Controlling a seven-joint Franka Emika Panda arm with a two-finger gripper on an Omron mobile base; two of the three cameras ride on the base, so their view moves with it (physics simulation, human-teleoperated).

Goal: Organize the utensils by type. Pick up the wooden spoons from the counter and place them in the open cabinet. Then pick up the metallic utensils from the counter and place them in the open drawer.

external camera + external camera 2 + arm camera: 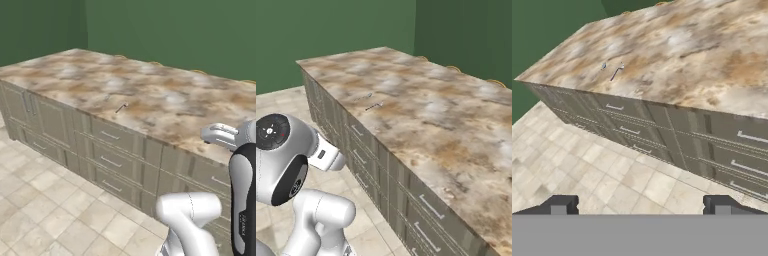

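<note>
Metal utensils: two small grey pieces are lying close together on the marbled surface (150,95), near its front edge; the thin fork-like piece (121,107) is showing as a dark sliver, and the little silver spoon (604,65) is sitting just beside it, on the side farther from the edge.

Wooden spoons: no orange-brown spoon can be made out on the stretch of surface in view, so whether that part of the task is finished cannot be told.

Surface: a long beige-brown stone top is running over tan cupboard fronts fitted with grey bar handles; along its far edge a few small yellowish shapes are peeking up, too small to identify.

Pincer (640,206): its two dark tips are standing wide apart with nothing between them, and they are pointing down at the tiled floor (587,170) in front of the cupboards, well apart from the utensils.

Arm: the white arm (190,215) is folded low beside the surface, with the hand not yet over it.

Likely step: judging by the layout, the approach to the metal pieces is yet to be made.

Risk, grasp: both pieces are slim and lying flat, so the tips could be closing on stone and skidding them off the front edge.

Risk, crowding: because the two are lying so near each other, reaching for one could be nudging the other.
</note>
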